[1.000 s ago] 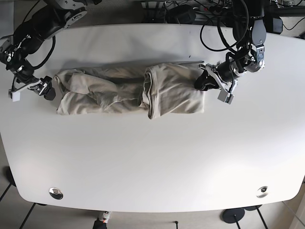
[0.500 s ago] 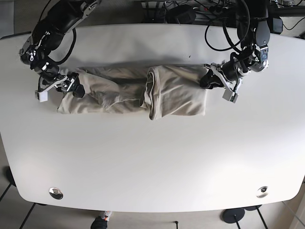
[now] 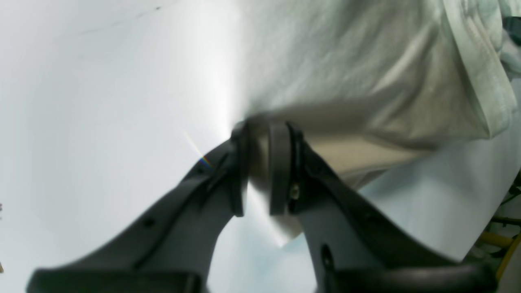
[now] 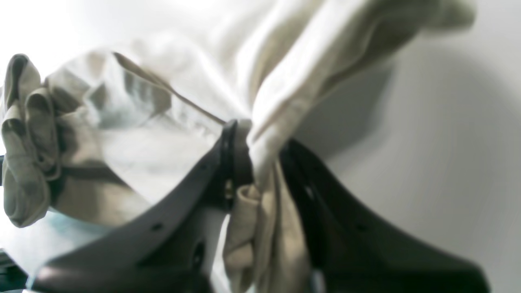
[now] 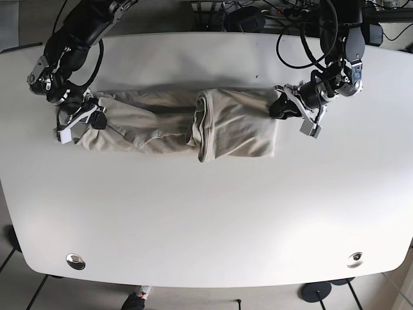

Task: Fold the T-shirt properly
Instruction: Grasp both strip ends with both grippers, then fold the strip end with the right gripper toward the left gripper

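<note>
The white tabletop [image 5: 206, 213] filled nearly the whole base view, smooth and glossy, with rounded corners and a small metal fitting near each front corner. Beyond its far edge ran a tangle of dark cables; beneath the front edge, bits of tiled floor and a stand foot showed.

Across the upper middle of that surface lay the T-shirt [image 5: 174, 123], beige, stretched into a long rumpled band from side to side. One half was already doubled over into a neater rectangle, its thick folded hem running across the middle; the other half was bunched and creased.

The left end effector [image 3: 262, 171] was clenched on the edge of the neater half, a thin layer of cloth pinched between its pads. The right end effector [image 4: 256, 162] was clenched on a gathered wad at the crumpled end, cloth spilling below the jaws.

Judging from the drape and creases, the shirt was light, soft and limp, with no stiffness to hold a shape; it would sag, trail and wrinkle wherever unsupported, and slide easily on the slick top. The best holds looked to be the hems and corners, where doubled seams gave the pads something firmer. The bunched grip risked dragging several layers at once and spoiling the fold.
</note>
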Tool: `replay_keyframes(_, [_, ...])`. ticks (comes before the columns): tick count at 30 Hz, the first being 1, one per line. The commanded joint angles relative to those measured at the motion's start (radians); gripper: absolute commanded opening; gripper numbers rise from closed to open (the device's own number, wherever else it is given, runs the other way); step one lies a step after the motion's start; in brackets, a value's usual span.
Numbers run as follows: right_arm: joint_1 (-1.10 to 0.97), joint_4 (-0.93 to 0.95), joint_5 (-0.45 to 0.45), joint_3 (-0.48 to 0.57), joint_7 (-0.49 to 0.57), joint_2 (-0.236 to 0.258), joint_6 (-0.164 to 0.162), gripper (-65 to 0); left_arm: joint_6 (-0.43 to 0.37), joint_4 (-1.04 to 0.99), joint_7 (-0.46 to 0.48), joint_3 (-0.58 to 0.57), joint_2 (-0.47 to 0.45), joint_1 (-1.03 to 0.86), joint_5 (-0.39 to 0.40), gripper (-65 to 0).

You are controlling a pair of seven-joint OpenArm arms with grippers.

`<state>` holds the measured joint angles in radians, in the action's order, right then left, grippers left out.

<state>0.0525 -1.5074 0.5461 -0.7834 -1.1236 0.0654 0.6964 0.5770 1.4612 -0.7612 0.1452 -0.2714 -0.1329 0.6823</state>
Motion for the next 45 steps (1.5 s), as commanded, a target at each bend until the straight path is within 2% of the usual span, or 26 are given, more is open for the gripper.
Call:
replay_keyframes(1, [0.007, -0.124, 0.021, -0.001, -0.003, 0.014, 0.002, -62.9, 0.002, 0.019, 0.015, 0.004, -0.007, 0.009, 0.017, -58.5])
replay_keyframes(3, [-0.006, -0.259, 0.021, 0.029, -0.046, 0.007, 0.002, -62.9, 0.001, 0.016, 0.015, 0.001, -0.004, 0.014, 0.020, -58.3])
replay_keyframes(5, [-0.038, -0.398, 0.019, 0.109, -0.048, -0.003, 0.002, -62.9, 0.001, 0.017, 0.013, 0.001, 0.019, 0.014, 0.015, -58.3])
replay_keyframes(8, [-0.061, -0.494, 0.024, 0.215, -0.049, -0.008, -0.002, -62.9, 0.001, 0.025, 0.013, 0.000, 0.051, 0.016, 0.024, -58.2])
replay_keyframes(9, [-0.067, -0.494, 0.027, 0.239, -0.048, -0.008, -0.025, -62.9, 0.001, 0.055, 0.013, 0.000, 0.054, 0.016, 0.027, -58.2])
replay_keyframes(11, [-0.070, -0.496, 0.027, 0.281, -0.046, -0.011, -0.042, -62.9, 0.001, 0.132, 0.013, 0.003, 0.056, 0.009, 0.047, -58.2])
replay_keyframes(14, [-0.067, -0.497, 0.027, 0.336, -0.045, -0.045, -0.044, -62.9, 0.001, 0.210, 0.013, 0.003, 0.053, 0.009, 0.073, -58.2])
replay_keyframes(18, [-0.062, -0.497, 0.027, 0.401, -0.043, -0.046, -0.044, -62.9, 0.001, 0.212, 0.013, -0.002, 0.057, 0.022, 0.066, -58.2])
replay_keyframes(24, [-0.038, -0.497, 0.027, 0.465, -0.043, -0.048, -0.044, -62.9, 0.004, 0.016, 0.018, -0.137, 0.057, 0.138, 0.064, -58.2])
replay_keyframes(27, [-0.030, -0.497, 0.027, 0.500, -0.043, -0.082, -0.044, -62.9, 0.005, -0.107, 0.022, -0.170, 0.059, 0.177, 0.064, -58.2])
replay_keyframes(29, [-0.029, -0.497, 0.025, 0.523, -0.043, -0.101, -0.044, -62.9, 0.005, -0.195, 0.078, -0.186, 0.059, 0.183, 0.064, -58.2])
replay_keyframes(31, [-0.027, -0.497, 0.021, 0.577, -0.043, -0.112, -0.044, -62.9, 0.005, -0.222, 0.107, -0.206, 0.057, 0.183, 0.064, -58.2])
replay_keyframes(35, [-0.032, -0.493, 0.012, 0.680, -0.009, -0.146, -0.045, -62.9, 0.005, -0.222, 0.108, -0.210, 0.057, 0.180, 0.064, -58.2])
replay_keyframes(37, [-0.033, -0.488, -0.054, 0.741, 0.021, -0.155, -0.045, -62.9, 0.005, -0.227, 0.107, -0.210, 0.057, 0.180, 0.064, -58.2])
replay_keyframes(39, [-0.033, -0.488, -0.179, 0.850, 0.075, -0.177, -0.045, -62.9, 0.005, -0.227, 0.105, -0.210, 0.057, 0.180, 0.064, -58.2])
replay_keyframes(42, [-0.030, -0.450, -0.344, 0.970, 0.153, -0.181, -0.045, -62.6, 0.005, -0.222, 0.105, -0.210, 0.057, 0.180, 0.069, -58.2])
replay_keyframes(45, [-0.029, -0.374, -0.412, 1.002, 0.215, -0.181, -0.045, -62.3, 0.005, -0.222, 0.105, -0.210, 0.057, 0.180, 0.070, -58.2])
